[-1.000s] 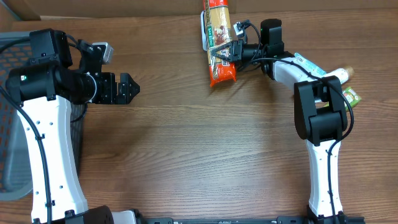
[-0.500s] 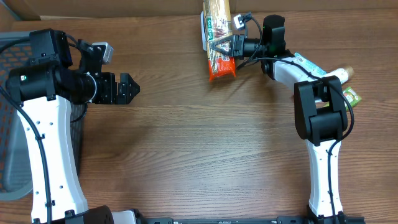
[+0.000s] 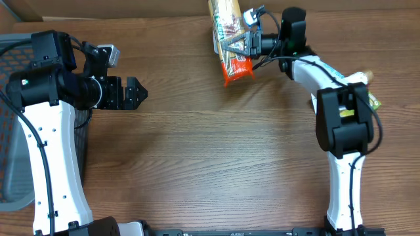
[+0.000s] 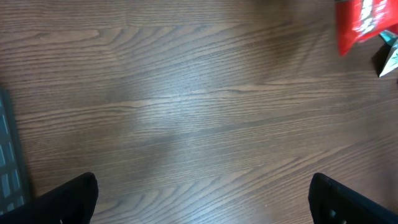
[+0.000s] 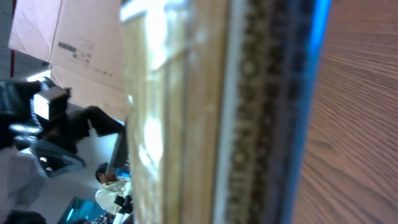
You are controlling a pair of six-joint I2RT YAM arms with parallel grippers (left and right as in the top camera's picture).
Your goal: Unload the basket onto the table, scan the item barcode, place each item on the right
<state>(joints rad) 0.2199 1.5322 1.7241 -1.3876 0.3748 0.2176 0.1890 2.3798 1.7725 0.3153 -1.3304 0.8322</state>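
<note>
While wrist view blurs, overhead shows packet gripped.

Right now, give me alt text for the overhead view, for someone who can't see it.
The right end effector grips a long pasta packet with a red end near the far edge of a wooden table. The left end effector hangs open at the left, beside a dark mesh basket.

The overhead camera looks straight down on the whole counter. The left wrist camera faces the wood from nearer, sharing with it the red end of the packet. The right wrist camera sits almost against this packet.
</note>
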